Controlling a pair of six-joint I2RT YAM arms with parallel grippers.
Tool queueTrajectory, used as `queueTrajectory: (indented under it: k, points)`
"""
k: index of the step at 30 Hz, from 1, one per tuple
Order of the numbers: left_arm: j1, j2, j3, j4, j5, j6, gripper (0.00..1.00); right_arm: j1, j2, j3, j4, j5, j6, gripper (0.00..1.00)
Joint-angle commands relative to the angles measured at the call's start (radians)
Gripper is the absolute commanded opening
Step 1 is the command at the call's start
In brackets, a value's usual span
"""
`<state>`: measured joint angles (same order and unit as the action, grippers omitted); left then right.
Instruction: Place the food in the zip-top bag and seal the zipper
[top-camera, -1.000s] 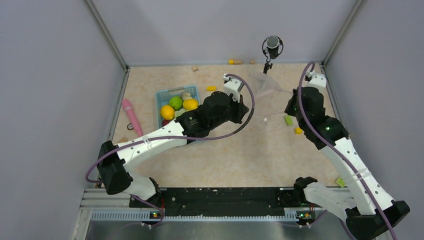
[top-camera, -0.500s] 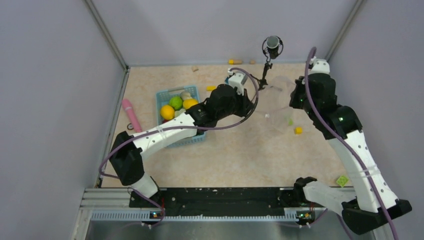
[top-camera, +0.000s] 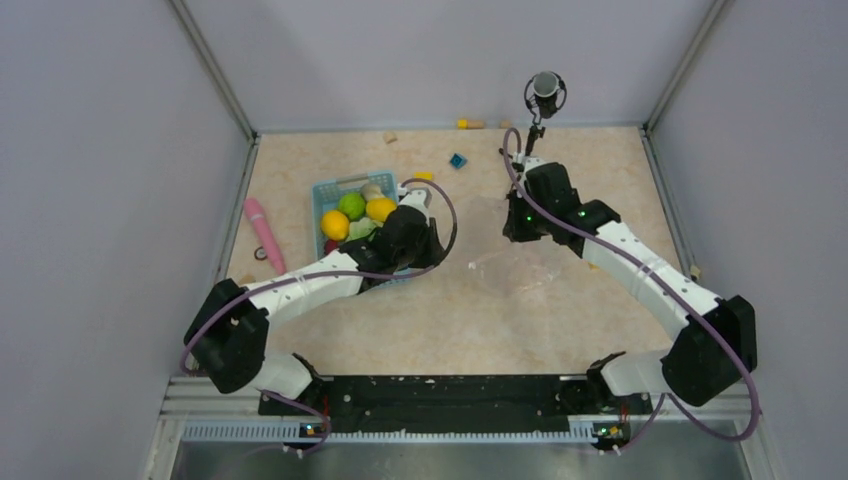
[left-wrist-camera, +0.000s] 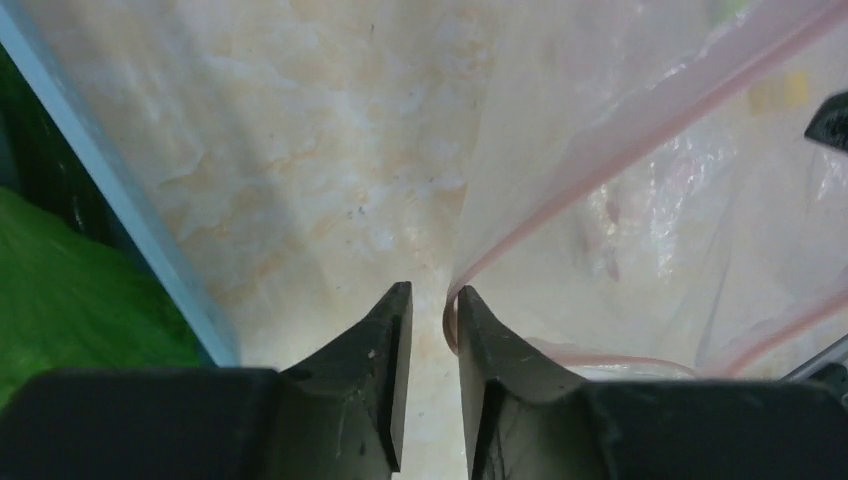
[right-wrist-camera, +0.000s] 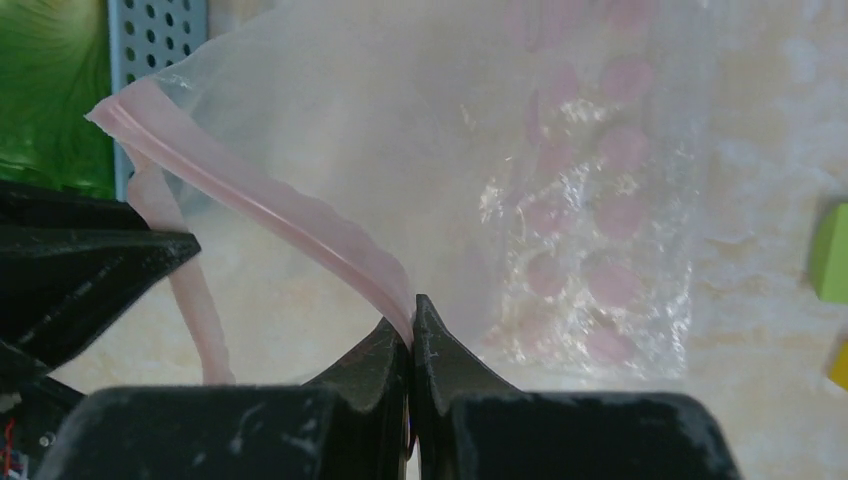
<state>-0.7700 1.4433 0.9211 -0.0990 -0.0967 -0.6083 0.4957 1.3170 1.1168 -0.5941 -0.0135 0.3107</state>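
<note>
The zip-top bag (right-wrist-camera: 560, 190) hangs clear and crinkled between my two grippers. My right gripper (right-wrist-camera: 412, 315) (top-camera: 512, 228) is shut on its pink zipper (right-wrist-camera: 300, 215). My left gripper (left-wrist-camera: 432, 300) (top-camera: 436, 243) is open by a narrow gap, and the zipper (left-wrist-camera: 620, 130) curls against the inner face of its right finger without being pinched. The food sits in the light blue basket (top-camera: 385, 278) just left of my left gripper: a lime (top-camera: 351, 205), orange citrus (top-camera: 381, 209), yellow citrus (top-camera: 335, 224) and lettuce (left-wrist-camera: 70, 280).
A pink stick (top-camera: 262, 232) lies left of the basket. A blue block (top-camera: 458, 160) and a yellow piece (top-camera: 466, 124) lie near the back wall, beside a microphone stand (top-camera: 543, 95). A green block (right-wrist-camera: 830, 265) sits right of the bag.
My right gripper has carried the bag from the back right toward the middle. My left gripper has pulled back toward the basket, and its jaws have parted off the zipper.
</note>
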Motion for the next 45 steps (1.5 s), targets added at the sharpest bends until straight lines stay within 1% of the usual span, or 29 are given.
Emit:
queueTrajectory:
  k: [1, 4, 6, 7, 10, 12, 15, 16, 18, 22, 24, 26, 28, 30, 32, 36, 41, 45]
  points:
    - [0.0, -0.08, 0.004, -0.065, -0.02, 0.006, 0.4, 0.035, 0.026, 0.028, 0.178, -0.067, 0.026, 0.0]
    - [0.0, -0.119, 0.002, -0.073, -0.021, 0.031, 0.7, 0.053, 0.045, 0.037, 0.179, -0.042, 0.055, 0.0]
    - [0.0, -0.151, 0.005, -0.075, -0.014, 0.044, 0.83, 0.068, 0.042, 0.037, 0.178, -0.011, 0.073, 0.0]
    - [0.0, -0.168, 0.006, -0.081, -0.012, 0.047, 0.87, 0.074, 0.04, 0.035, 0.176, 0.001, 0.082, 0.0]
    - [0.0, -0.223, 0.013, -0.119, -0.037, 0.044, 0.92, 0.079, 0.036, 0.032, 0.167, 0.011, 0.106, 0.0]
    - [0.0, -0.257, 0.013, -0.161, -0.094, 0.039, 0.93, 0.08, 0.038, 0.031, 0.163, 0.036, 0.11, 0.0]
    - [0.0, -0.301, 0.013, -0.265, -0.227, 0.037, 0.94, 0.079, 0.043, 0.032, 0.161, 0.04, 0.111, 0.0]
    - [-0.001, -0.313, 0.013, -0.302, -0.253, 0.058, 0.94, 0.08, 0.044, 0.031, 0.161, 0.04, 0.109, 0.0]
    - [-0.005, -0.333, 0.017, -0.382, -0.252, 0.124, 0.94, 0.08, 0.047, 0.032, 0.16, 0.04, 0.103, 0.0]
    - [-0.015, -0.366, 0.007, -0.512, -0.43, 0.172, 0.95, 0.08, 0.052, 0.035, 0.16, 0.031, 0.075, 0.0]
    - [-0.016, -0.363, -0.013, -0.522, -0.493, 0.216, 0.95, 0.08, 0.059, 0.036, 0.159, 0.023, 0.06, 0.0]
    - [-0.015, -0.348, -0.036, -0.487, -0.564, 0.24, 0.96, 0.08, 0.069, 0.04, 0.156, 0.019, 0.043, 0.0]
    - [-0.014, -0.321, -0.045, -0.459, -0.594, 0.269, 0.97, 0.08, 0.078, 0.045, 0.153, -0.011, 0.03, 0.0]
    - [-0.01, -0.274, -0.029, -0.446, -0.593, 0.284, 0.97, 0.08, 0.084, 0.045, 0.15, -0.018, 0.017, 0.0]
    - [0.007, -0.236, -0.033, -0.377, -0.551, 0.329, 0.98, 0.08, 0.089, 0.047, 0.149, -0.019, 0.013, 0.0]
    - [0.078, -0.154, -0.012, -0.314, -0.48, 0.358, 0.98, 0.079, 0.094, 0.047, 0.148, -0.029, 0.009, 0.0]
    - [0.175, -0.096, -0.019, -0.257, -0.367, 0.354, 0.97, 0.08, 0.096, 0.045, 0.145, -0.018, 0.004, 0.0]
    - [0.199, -0.07, -0.031, -0.223, -0.303, 0.352, 0.97, 0.08, 0.103, 0.046, 0.146, -0.019, 0.004, 0.0]
